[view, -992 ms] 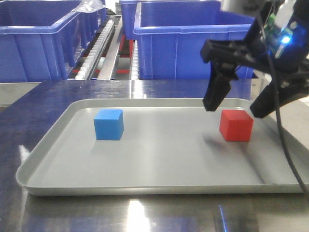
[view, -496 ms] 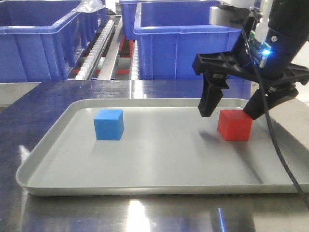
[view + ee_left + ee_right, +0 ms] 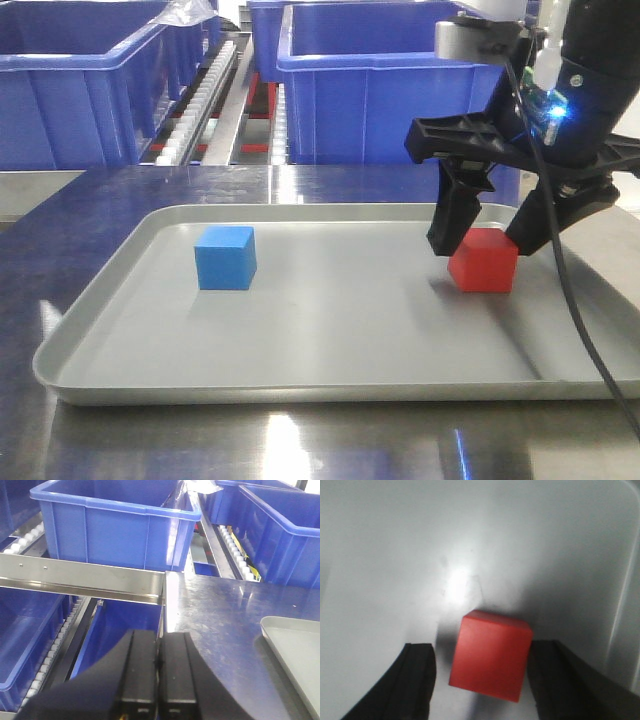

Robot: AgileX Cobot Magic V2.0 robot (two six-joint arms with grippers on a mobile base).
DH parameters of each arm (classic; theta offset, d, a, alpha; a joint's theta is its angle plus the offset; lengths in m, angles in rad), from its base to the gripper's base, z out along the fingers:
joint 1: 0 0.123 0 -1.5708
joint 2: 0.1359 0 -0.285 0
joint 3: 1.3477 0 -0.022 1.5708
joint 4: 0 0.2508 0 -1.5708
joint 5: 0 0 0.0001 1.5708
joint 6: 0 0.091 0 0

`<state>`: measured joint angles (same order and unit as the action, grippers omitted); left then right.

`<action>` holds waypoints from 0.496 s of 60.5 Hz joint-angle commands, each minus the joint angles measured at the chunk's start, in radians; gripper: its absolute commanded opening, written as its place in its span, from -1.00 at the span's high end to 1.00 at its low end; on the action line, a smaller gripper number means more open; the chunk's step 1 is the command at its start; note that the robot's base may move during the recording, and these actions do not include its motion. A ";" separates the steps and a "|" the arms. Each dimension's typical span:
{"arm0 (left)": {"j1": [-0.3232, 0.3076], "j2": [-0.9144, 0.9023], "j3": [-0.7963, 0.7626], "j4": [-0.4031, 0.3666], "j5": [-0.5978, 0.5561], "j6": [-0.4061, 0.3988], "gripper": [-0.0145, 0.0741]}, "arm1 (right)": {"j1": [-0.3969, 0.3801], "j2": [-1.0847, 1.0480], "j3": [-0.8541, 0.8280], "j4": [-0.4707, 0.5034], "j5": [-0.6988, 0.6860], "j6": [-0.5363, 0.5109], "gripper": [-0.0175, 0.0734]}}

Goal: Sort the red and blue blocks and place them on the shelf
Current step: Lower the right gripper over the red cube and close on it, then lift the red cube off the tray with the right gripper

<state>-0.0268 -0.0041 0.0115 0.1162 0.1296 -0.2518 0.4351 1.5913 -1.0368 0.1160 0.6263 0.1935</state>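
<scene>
Blocks: the red block [image 3: 484, 262] sits near the right end of the grey tray [image 3: 300, 392], and the blue block [image 3: 225, 257] lies well apart toward the left. Neither is on the shelf [image 3: 82, 582], so the whole sorting is left to do.

The right gripper [image 3: 483, 246] is spread and lowered astride the red block, one finger on each side. Judged stage: about to grasp the first block.

The front view gives the layout of both blocks, with the blue bins [image 3: 370, 90] behind. Only the right wrist view shows a strip of tray between the left finger and the cube, and the right finger up against the cube's right side. Only the left wrist view shows the left gripper [image 3: 159, 680], fingers pressed together and empty, facing the shelf.
</scene>
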 commanded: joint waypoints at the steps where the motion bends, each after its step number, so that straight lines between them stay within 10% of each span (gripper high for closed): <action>1: 0.002 -0.015 0.020 -0.008 -0.084 0.001 0.36 | -0.001 -0.037 -0.034 -0.015 -0.023 -0.002 -0.45; 16: 0.002 -0.015 0.020 -0.008 -0.084 0.001 0.36 | -0.001 -0.037 -0.034 -0.047 -0.022 -0.002 -0.39; 30: 0.002 -0.015 0.020 -0.008 -0.084 0.001 0.36 | -0.001 -0.037 -0.034 -0.059 -0.020 -0.002 0.12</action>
<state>-0.0268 -0.0041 0.0115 0.1162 0.1296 -0.2518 0.4351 1.5913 -1.0368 0.0699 0.6302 0.1935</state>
